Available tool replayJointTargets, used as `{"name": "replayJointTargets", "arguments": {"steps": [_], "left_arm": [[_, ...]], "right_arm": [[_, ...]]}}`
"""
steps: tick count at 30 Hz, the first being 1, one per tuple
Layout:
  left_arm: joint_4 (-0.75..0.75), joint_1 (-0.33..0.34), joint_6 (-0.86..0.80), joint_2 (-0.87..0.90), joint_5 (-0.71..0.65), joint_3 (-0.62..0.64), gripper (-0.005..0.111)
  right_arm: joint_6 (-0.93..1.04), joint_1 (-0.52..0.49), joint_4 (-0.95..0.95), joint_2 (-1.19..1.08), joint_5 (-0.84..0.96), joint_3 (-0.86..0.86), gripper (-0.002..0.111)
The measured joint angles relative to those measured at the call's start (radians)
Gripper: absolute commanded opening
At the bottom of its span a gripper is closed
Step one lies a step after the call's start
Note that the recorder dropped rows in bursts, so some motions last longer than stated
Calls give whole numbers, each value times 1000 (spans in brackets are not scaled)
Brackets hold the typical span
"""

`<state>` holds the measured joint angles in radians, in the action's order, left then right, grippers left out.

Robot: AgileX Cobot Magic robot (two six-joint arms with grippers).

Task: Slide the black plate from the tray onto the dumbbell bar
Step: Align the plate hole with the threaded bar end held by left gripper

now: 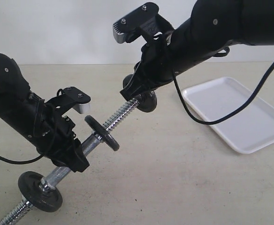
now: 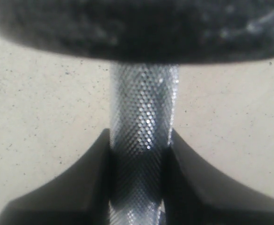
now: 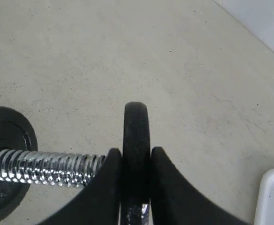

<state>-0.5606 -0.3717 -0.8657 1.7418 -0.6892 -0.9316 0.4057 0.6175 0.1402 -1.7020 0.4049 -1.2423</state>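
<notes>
The dumbbell bar (image 1: 120, 115) slants from lower left to upper right above the table. My left gripper (image 1: 82, 151) is shut on its knurled middle (image 2: 144, 122). One black disc (image 1: 102, 133) sits on the bar just beyond that grip and fills the far edge of the left wrist view (image 2: 137, 28). A second disc with a chrome star nut (image 1: 40, 191) sits near the bar's lower end. My right gripper (image 1: 138, 95) is shut on the black plate (image 1: 148, 101), seen edge-on (image 3: 136, 129) between its fingers. The plate is at the tip of the threaded end (image 3: 48, 168).
The white tray (image 1: 235, 117) lies flat on the table at the right with nothing in it; its corner shows in the right wrist view (image 3: 273, 197). A black cable (image 1: 193, 117) from the right arm hangs over the tray's near edge.
</notes>
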Motion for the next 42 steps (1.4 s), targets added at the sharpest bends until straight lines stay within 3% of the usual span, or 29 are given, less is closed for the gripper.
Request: {"name": "replayJointTargets", "arguments": {"steps": [42], "left_arm": [[4,0,-6,0,-21,13,4]], "right_arm": [[2,61,-18,-53,-31,-11,0]]}}
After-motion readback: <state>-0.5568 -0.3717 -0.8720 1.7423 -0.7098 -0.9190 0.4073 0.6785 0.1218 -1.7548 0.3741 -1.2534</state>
